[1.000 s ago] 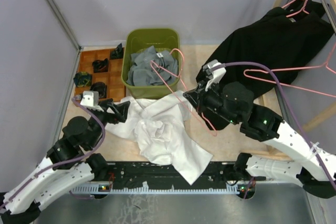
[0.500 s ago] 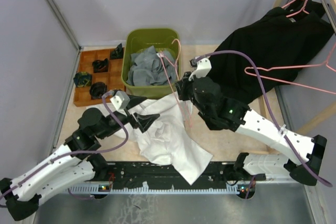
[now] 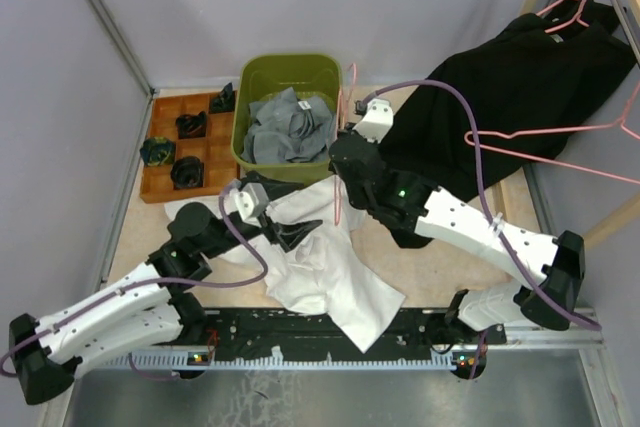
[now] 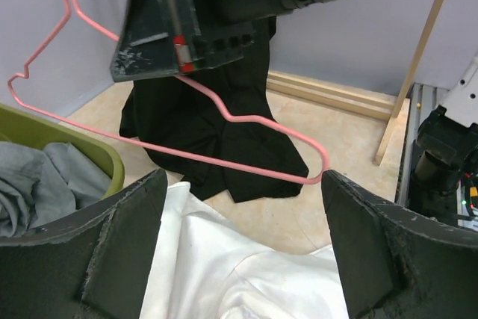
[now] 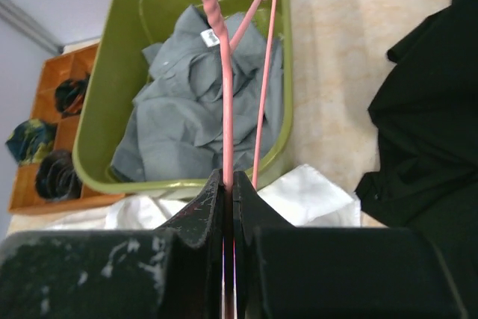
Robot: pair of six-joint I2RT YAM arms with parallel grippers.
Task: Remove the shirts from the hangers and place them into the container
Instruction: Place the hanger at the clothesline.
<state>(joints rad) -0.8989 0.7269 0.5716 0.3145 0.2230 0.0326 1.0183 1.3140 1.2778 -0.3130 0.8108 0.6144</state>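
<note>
The right gripper (image 5: pixel 228 184) is pinched tight on a bare pink hanger (image 5: pixel 225 87). The wire rises from the closed jaws just beside the right rim of the green tub (image 3: pixel 290 60), near the middle of the overhead view. A grey shirt (image 3: pixel 285 132) lies crumpled inside that tub.

Lower centre, the left gripper (image 3: pixel 292 227) has its fingers (image 4: pixel 112 252) spread wide with nothing between them. It hangs over the white shirt (image 3: pixel 325 262), which sprawls on the table below the tub. The fingers do not touch the cloth.

The black shirts (image 3: pixel 520 87) drape in the upper right, among other hangers (image 3: pixel 560 135). A wooden tray (image 3: pixel 215 152) sits just left of the tub.
</note>
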